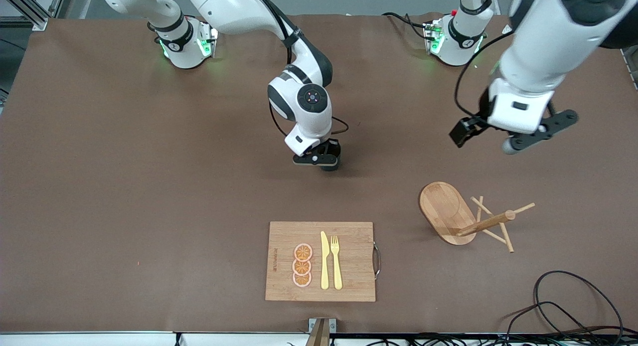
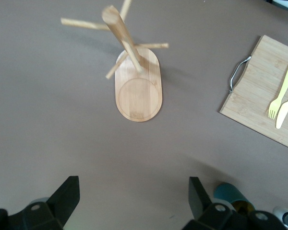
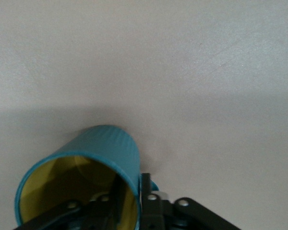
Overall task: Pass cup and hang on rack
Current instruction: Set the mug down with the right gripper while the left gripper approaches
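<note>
The right tool [image 1: 325, 162] is down at the middle of the surface [image 1: 124, 186], its fingers straddling the rim of the one cup [image 3: 86, 167], one inside and one outside; whether they pinch the wall cannot be told. The cup is teal with a ribbed wall and yellow inside, standing on the surface under that tool. The left tool [image 2: 132, 201] hangs with fingers spread high behind the single wooden rack [image 1: 461, 216], which has an oval base, a post and thin pegs, and one cutting board [image 1: 321, 261] nearer the front camera carries one knife [image 1: 324, 260], one fork [image 1: 336, 261] and three orange slices [image 1: 302, 265].
</note>
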